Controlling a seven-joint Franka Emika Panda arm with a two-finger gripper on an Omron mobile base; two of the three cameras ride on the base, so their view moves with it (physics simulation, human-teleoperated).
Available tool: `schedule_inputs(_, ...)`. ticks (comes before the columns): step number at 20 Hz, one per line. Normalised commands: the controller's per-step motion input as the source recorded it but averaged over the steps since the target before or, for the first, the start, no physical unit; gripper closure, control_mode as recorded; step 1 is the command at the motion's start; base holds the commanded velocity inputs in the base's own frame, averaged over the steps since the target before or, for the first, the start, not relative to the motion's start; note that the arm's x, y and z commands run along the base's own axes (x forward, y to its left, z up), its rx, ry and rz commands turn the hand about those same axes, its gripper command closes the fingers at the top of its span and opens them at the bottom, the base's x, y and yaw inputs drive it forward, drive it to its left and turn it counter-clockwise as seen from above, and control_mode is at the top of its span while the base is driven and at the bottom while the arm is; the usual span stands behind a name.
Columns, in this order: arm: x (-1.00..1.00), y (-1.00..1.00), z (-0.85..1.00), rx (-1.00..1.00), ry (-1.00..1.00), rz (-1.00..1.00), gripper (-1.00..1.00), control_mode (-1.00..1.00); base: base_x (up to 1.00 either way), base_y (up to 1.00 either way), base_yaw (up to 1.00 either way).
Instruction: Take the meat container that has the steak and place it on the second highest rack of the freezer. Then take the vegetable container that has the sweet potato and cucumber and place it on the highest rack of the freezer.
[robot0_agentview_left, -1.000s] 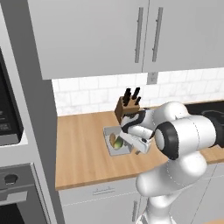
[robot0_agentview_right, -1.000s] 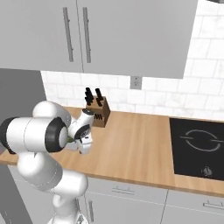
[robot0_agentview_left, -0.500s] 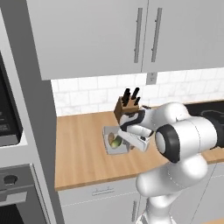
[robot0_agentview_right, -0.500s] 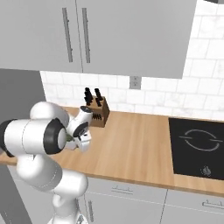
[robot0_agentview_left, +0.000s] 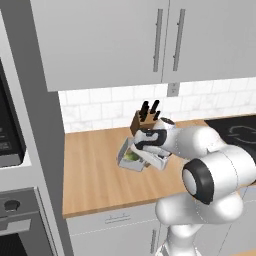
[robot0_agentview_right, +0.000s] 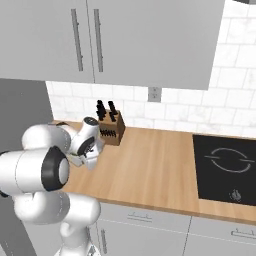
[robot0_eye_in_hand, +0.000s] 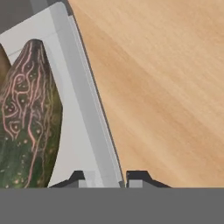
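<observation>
The vegetable container (robot0_agentview_left: 128, 159), a light-grey tray, hangs slightly tilted just above the wooden counter, in front of the knife block. In it lies the cucumber (robot0_eye_in_hand: 28, 118), green with pink veining; a brown sliver of the sweet potato (robot0_eye_in_hand: 2, 61) peeks in at the left edge. My gripper (robot0_eye_in_hand: 105, 177) is shut on the tray's long side wall (robot0_eye_in_hand: 89, 113), one fingertip (robot0_eye_in_hand: 78, 177) inside the tray and one outside. From the left base view the gripper (robot0_agentview_left: 143, 157) reaches the tray's right rim. The meat container, steak and freezer are out of view.
A knife block (robot0_agentview_left: 144, 120) stands right behind the tray against the tiled wall. A black cooktop (robot0_agentview_right: 227, 167) lies at the counter's right end. A tall grey cabinet (robot0_agentview_left: 35, 150) with a wall oven (robot0_agentview_left: 10, 145) bounds the counter's left end. Wall cabinets (robot0_agentview_left: 150, 40) hang overhead.
The jaws have closed from wide open onto the tray's side wall. The tray now stands tilted, its right side raised.
</observation>
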Motion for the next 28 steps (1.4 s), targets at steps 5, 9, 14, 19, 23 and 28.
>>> schedule_inputs(5, -0.29, 0.00, 0.51, 0.00, -0.22, 0.02, 1.00, -1.00, 0.00, 0.00, 0.00)
schedule_inputs(9, -0.52, 0.00, 0.65, -0.01, -0.13, 0.03, 1.00, -1.00, 0.00, 0.00, 0.00)
schedule_inputs(14, -0.74, -0.09, 0.94, -0.03, -0.01, 0.01, 1.00, -1.00, 0.00, 0.00, 0.00)
schedule_inputs(19, -0.78, -0.05, 0.89, 0.00, 0.00, 0.01, 1.00, -1.00, 0.00, 0.00, 0.00)
schedule_inputs(23, -0.70, 0.00, 0.85, -0.01, 0.00, 0.04, 1.00, -1.00, 0.00, 0.00, 0.00)
schedule_inputs(28, -0.49, -0.11, 0.85, -0.05, 0.02, 0.04, 1.00, -1.00, 0.00, 0.00, 0.00)
